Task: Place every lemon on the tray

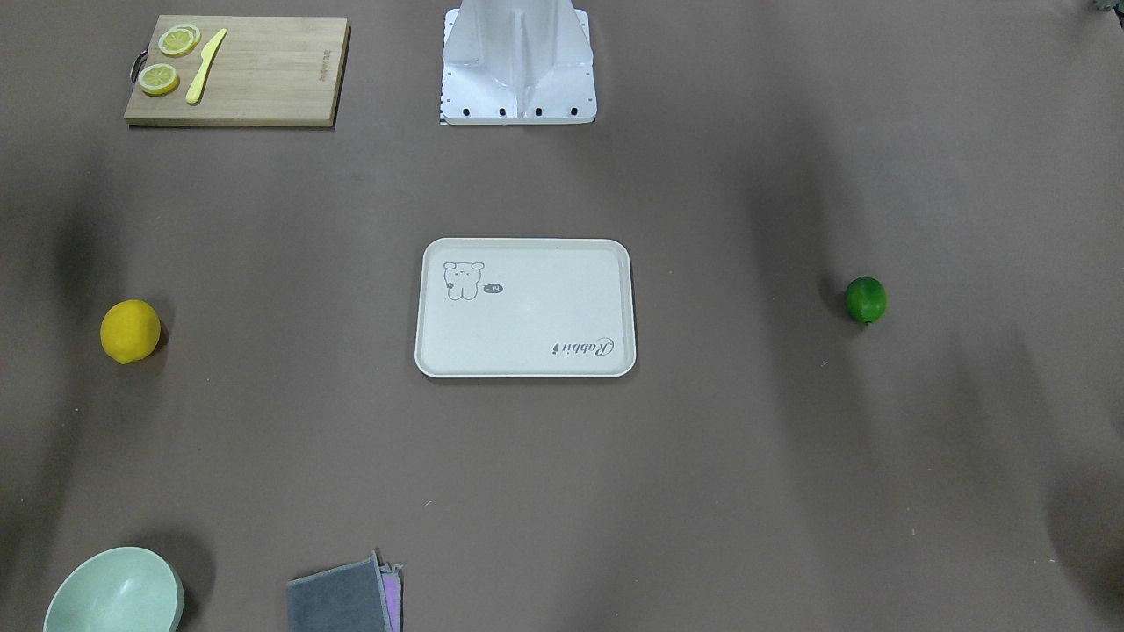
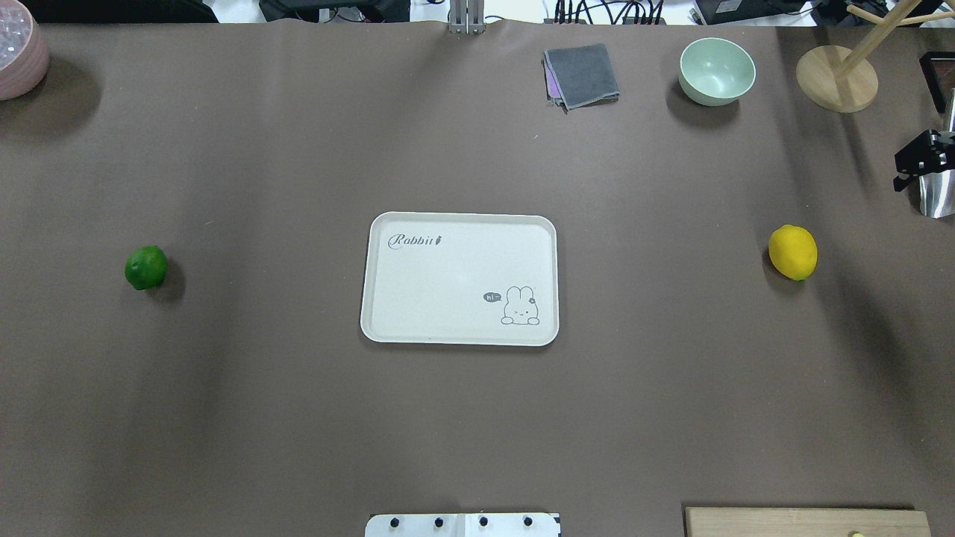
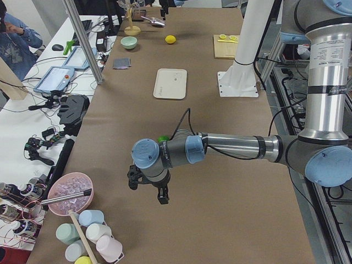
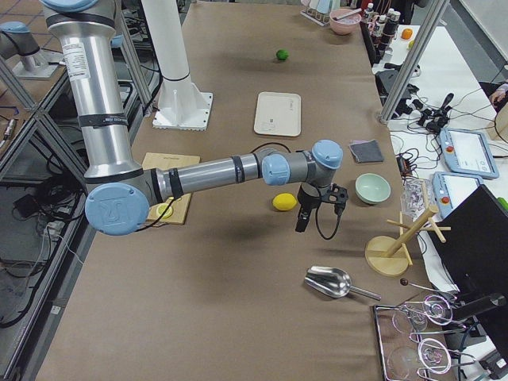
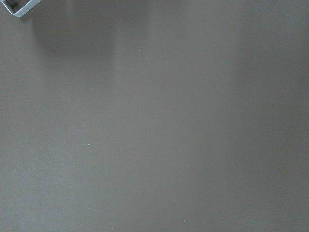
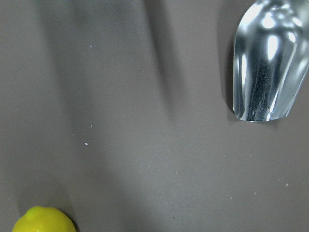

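The yellow lemon (image 1: 130, 331) lies on the brown table to the right of the tray in the overhead view (image 2: 792, 252). The green lemon (image 2: 145, 267) lies far to the tray's left. The off-white tray (image 2: 448, 283) sits in the middle with nothing on it. My right gripper (image 4: 319, 210) hangs just beyond the yellow lemon (image 4: 284, 202), fingers apart and holding nothing; its wrist view shows the lemon's top (image 6: 44, 220). My left gripper (image 3: 147, 191) hovers near the green lemon (image 3: 163, 139); it is open.
A cutting board (image 1: 263, 79) with lemon slices and a yellow knife lies near the robot base (image 1: 518, 70). A metal scoop (image 6: 265, 67), a wooden stand (image 2: 835, 78), a green bowl (image 2: 716, 71) and a grey cloth (image 2: 582, 74) line the far edge. A pink bowl (image 2: 19, 56) stands far left.
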You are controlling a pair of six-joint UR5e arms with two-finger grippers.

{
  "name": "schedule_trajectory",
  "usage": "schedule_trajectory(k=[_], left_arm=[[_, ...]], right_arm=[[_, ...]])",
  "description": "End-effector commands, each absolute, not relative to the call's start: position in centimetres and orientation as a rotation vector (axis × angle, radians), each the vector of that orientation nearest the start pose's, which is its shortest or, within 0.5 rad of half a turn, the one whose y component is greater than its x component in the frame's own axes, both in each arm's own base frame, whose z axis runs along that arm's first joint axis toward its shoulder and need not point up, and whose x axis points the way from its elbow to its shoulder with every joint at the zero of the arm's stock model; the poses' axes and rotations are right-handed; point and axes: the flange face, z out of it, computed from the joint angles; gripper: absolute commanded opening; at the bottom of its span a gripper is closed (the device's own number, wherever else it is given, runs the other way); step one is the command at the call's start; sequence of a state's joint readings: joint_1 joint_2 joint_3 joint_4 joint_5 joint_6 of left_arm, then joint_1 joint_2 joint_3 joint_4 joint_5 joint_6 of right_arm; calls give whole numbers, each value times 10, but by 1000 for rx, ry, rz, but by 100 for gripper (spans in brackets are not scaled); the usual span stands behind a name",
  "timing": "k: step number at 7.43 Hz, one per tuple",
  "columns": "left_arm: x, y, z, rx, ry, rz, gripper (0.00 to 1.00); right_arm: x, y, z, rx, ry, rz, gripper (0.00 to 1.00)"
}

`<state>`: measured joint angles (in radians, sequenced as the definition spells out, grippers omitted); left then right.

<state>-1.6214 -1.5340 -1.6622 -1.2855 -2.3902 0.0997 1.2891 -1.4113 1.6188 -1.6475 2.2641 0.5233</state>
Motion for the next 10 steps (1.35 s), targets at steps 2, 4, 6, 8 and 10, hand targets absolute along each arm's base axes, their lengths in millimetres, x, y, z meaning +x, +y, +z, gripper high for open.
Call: schedule_trajectory(k=[2, 4, 6, 8, 10], left_arm=[[-82, -454, 656, -162, 827, -48, 98], [-84, -454, 654, -178, 802, -52, 98], [-90, -452, 636, -139, 715, -21, 97], [-89, -457, 620, -111, 719, -17, 97], [-68, -466, 606, -126, 803, -49, 97]], right_arm=[[-89, -558, 564, -155, -688, 185, 100], [-89, -558, 564, -154, -685, 185, 100], [-87, -557, 566, -152, -680, 188, 100], [-83, -569, 564, -59, -700, 171, 100], [-73, -572, 589, -56, -688, 189, 100]])
